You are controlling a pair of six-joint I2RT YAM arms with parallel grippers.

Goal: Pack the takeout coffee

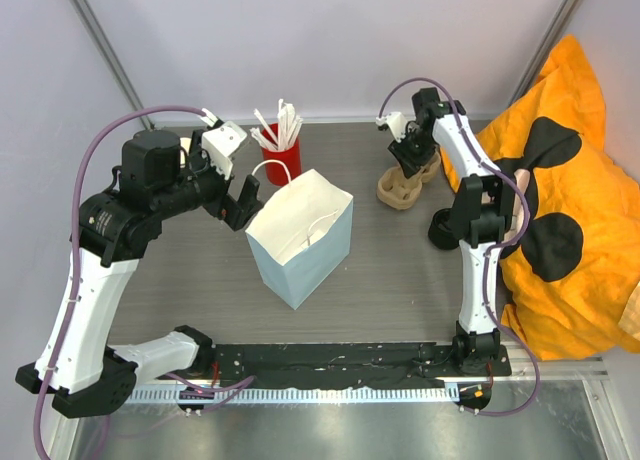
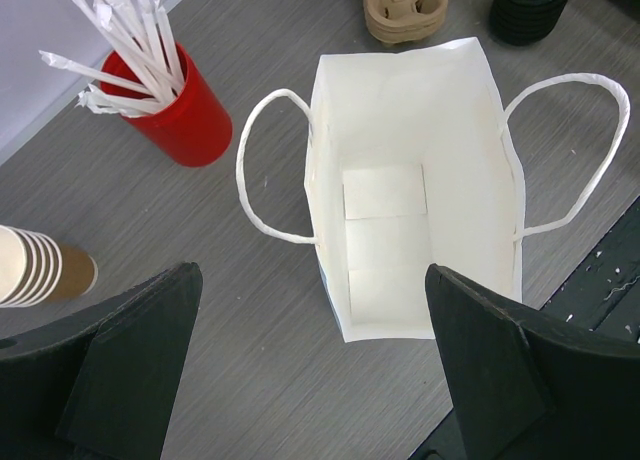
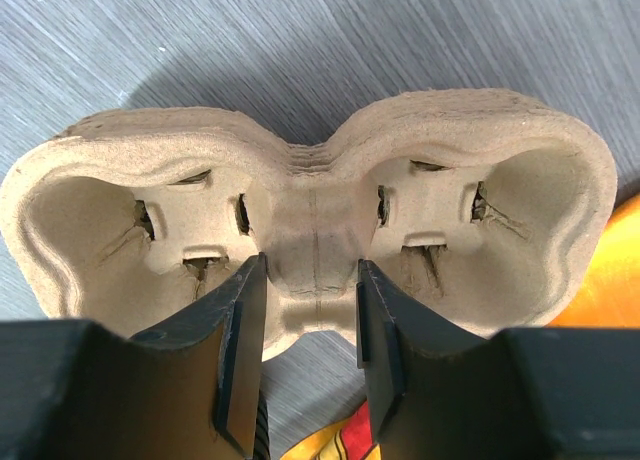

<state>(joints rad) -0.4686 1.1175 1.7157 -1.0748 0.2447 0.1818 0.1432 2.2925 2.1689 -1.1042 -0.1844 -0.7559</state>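
A stack of tan kraft paper cups (image 2: 40,265) with white rims shows at the left edge of the left wrist view; a single takeout coffee apart from it is out of view. My left gripper (image 1: 240,200) (image 2: 312,275) hangs wide open above the table beside the open white paper bag (image 1: 300,235) (image 2: 410,130), holding nothing. The bag stands upright with nothing inside. At the back right my right gripper (image 1: 408,160) (image 3: 310,270) points down onto the moulded cardboard cup carrier (image 1: 405,185) (image 3: 320,210). Its jaws press against both sides of the carrier's narrow middle bridge.
A red cup of white sticks (image 1: 282,158) (image 2: 185,120) stands behind the bag. A black round stack (image 1: 443,230) (image 2: 530,8) sits near the right arm. An orange cloth with black spots (image 1: 570,180) (image 3: 610,270) fills the right side, close to the carrier.
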